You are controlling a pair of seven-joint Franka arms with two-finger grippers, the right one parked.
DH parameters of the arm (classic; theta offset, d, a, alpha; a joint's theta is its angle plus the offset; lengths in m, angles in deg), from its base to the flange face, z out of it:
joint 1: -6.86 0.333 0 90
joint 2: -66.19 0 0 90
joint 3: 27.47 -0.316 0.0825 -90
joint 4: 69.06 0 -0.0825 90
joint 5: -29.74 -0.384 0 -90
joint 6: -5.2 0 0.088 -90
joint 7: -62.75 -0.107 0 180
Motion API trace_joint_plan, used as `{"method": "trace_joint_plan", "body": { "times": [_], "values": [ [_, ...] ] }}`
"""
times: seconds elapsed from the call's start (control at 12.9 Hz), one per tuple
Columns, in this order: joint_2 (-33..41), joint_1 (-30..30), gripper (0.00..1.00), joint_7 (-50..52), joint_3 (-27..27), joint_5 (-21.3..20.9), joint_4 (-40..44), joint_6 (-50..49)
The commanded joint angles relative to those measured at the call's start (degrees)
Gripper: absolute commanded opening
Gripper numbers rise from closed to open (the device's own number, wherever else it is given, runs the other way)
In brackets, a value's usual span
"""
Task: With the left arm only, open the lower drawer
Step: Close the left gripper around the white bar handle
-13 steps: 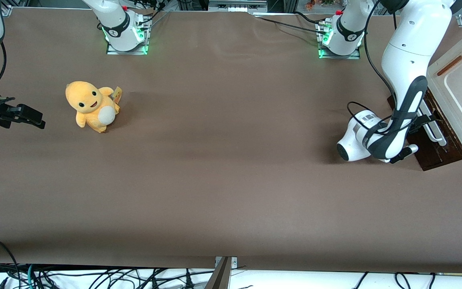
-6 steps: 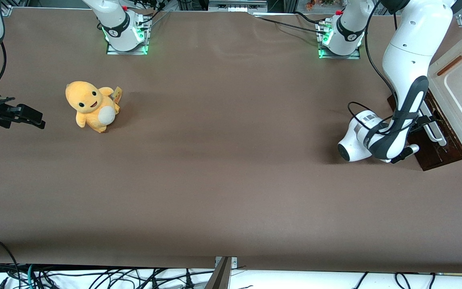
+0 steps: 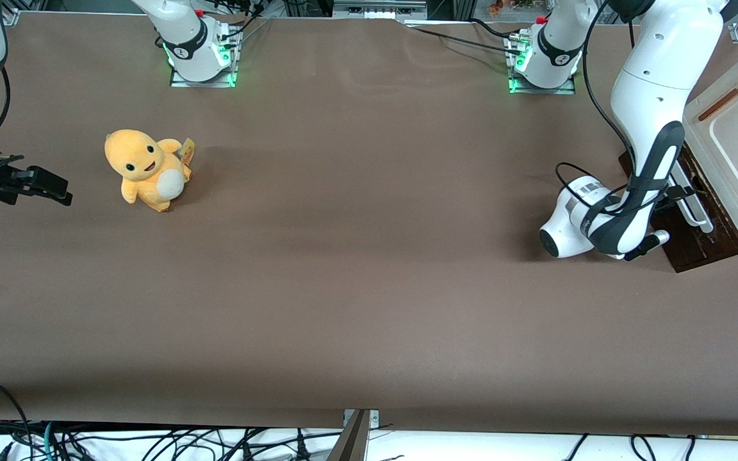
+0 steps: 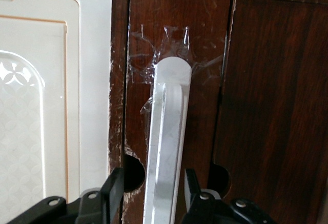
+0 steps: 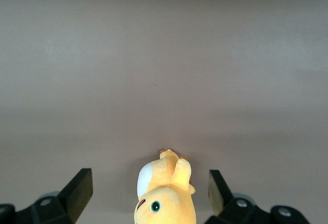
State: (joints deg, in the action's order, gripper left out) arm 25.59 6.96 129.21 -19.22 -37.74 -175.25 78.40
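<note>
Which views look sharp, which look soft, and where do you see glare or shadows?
Front view: evenly lit and sharp; the left arm casts a soft shadow on the table. Left wrist view: the gripper straddles the white bar handle, fingers apart; the handle is blurred close up, and tape on the lower drawer glints. Right wrist view: the plush toy looks soft under flat light.

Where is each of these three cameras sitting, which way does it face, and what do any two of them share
Front view: high over the table, facing the arm bases; shows the left arm at the lower drawer.
Left wrist view: on that arm, facing the drawer's white bar handle, which the gripper straddles, fingers apart.
Right wrist view: on the parked arm, facing the table and the yellow plush toy.
Shared: front and right wrist views both show the toy.
</note>
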Motion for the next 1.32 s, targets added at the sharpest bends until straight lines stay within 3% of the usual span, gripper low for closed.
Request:
{"method": "trace_joint_plan", "body": {
  "times": [0.0, 0.39, 0.62, 0.93, 1.24],
  "values": [
    [-1.24, 0.96, 0.55, 0.51, 0.27, -2.22, 0.72, 0.1],
    [-1.59, 1.14, 0.45, 0.51, 0.27, -2.31, 0.8, 0.28],
    [-1.59, 1.14, 0.33, 0.51, 0.27, -2.22, 0.8, 0.28],
    [-1.59, 1.05, 0.32, 0.51, 0.27, -2.22, 0.8, 0.19],
    [-1.59, 1.05, 0.16, 0.33, 0.27, -2.22, 0.72, 0.19]
  ]
}}
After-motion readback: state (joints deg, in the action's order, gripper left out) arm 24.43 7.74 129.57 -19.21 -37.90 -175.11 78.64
